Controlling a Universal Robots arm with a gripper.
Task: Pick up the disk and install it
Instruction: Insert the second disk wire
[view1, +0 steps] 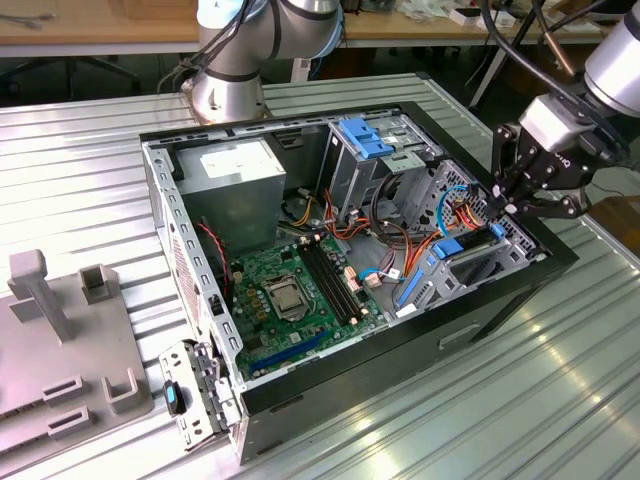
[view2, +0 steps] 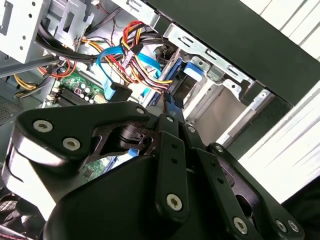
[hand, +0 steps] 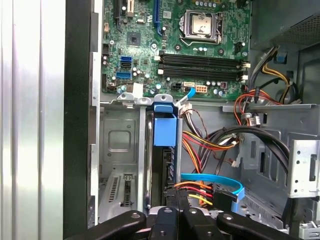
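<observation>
Over the open computer case, gripper poised at the drive cage near the exterior view's right, fingers closed above the disk, disk standing edgewise in its bay slot, blue rail uppermost, motherboard nearby.
</observation>
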